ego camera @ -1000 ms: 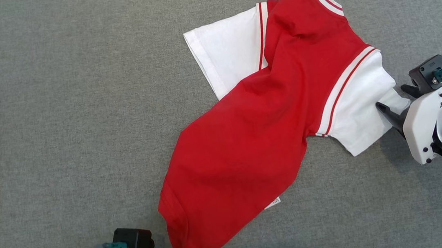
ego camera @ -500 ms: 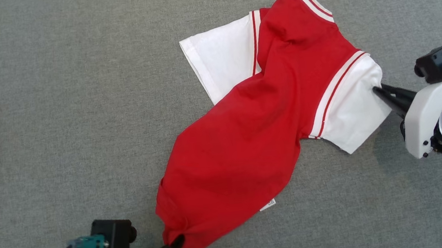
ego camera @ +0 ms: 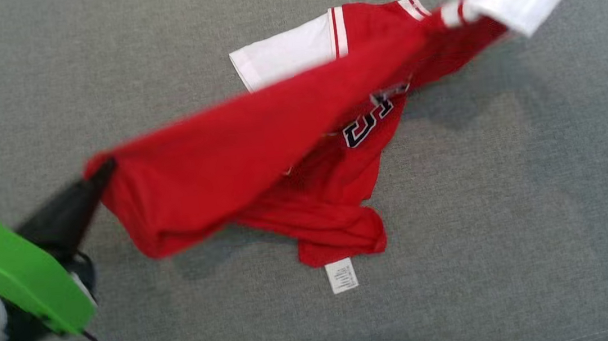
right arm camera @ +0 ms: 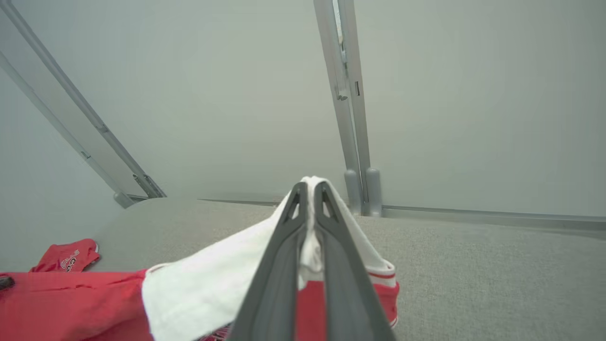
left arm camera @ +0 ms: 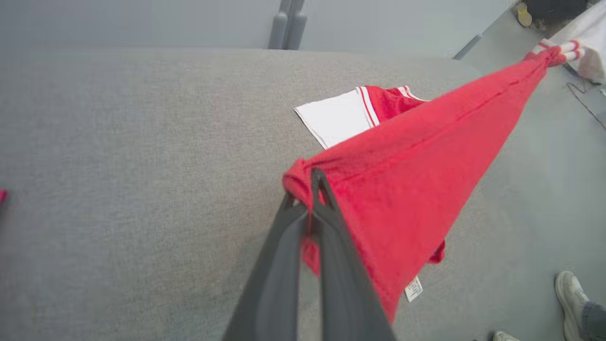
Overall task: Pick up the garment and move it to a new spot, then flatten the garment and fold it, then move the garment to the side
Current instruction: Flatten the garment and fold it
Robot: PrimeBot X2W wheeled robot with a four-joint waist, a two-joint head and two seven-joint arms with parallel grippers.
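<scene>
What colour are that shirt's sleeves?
The sleeves are white, red-striped where they meet the red shirt; head view shows it best.

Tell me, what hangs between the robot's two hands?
A red fabric shirt with white sleeves, pulled taut: the left hand pinches its red hem, the right hand its white sleeve. The head view shows the span.

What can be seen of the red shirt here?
The shirt is red fabric with white sleeves, striped trim, dark lettering and a white label. It hangs stretched between the left gripper, shut on a red hem corner, and the right gripper, shut on one sleeve. The other sleeve and bunched hem rest on the grey surface.
</scene>
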